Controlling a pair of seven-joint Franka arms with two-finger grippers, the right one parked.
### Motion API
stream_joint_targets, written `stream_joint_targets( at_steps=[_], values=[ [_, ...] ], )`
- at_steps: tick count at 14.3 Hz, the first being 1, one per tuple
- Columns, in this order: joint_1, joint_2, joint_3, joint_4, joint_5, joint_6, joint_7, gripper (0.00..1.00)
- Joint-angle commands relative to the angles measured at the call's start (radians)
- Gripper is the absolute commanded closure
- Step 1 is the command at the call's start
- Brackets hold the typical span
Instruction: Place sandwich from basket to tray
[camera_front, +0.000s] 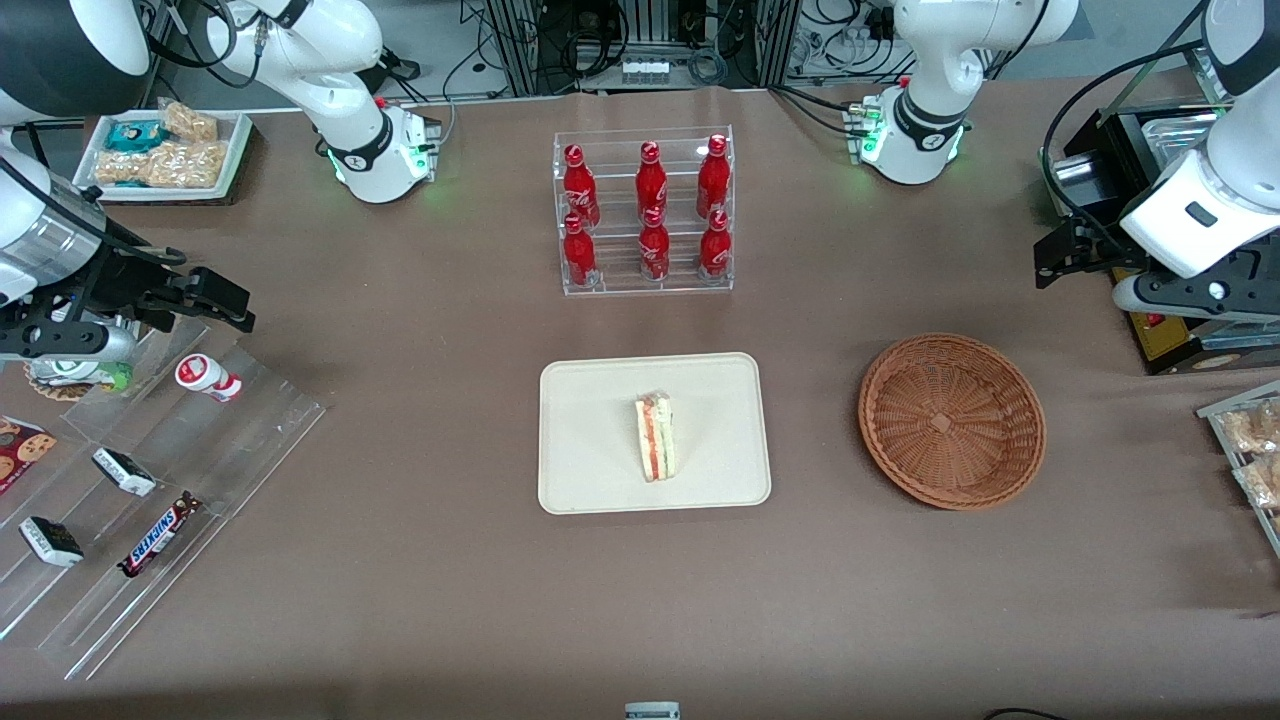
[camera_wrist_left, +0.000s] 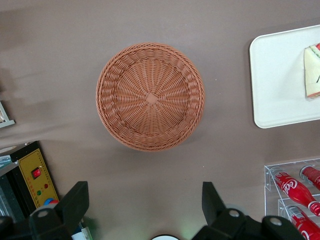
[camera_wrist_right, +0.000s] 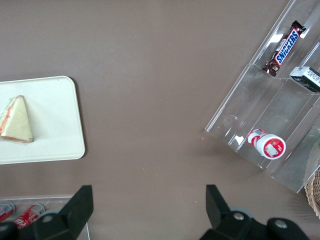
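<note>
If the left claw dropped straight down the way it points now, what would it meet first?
Probably bare table beside the empty basket. The open left claw hangs above that spot, though depth is hard to judge.

A brown table (camera_front: 420, 400) fills the room, cables (camera_front: 690, 40) beside it.

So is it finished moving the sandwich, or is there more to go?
It looks finished. The sandwich lies on the tray, and the basket holds nothing. The gripper hangs open and holding nothing, high above the table near the basket. Nothing appears left to move.
</note>
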Motion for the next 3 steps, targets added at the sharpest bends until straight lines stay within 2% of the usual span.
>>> stream_joint_targets(
  at_steps=[1, 3],
  values=[
    [0.007, 0.005, -0.004, 0.01, -0.005, -0.02, 0.02, 0.0],
    [0.007, 0.01, -0.004, 0.006, -0.005, -0.014, 0.02, 0.0]
  ],
)
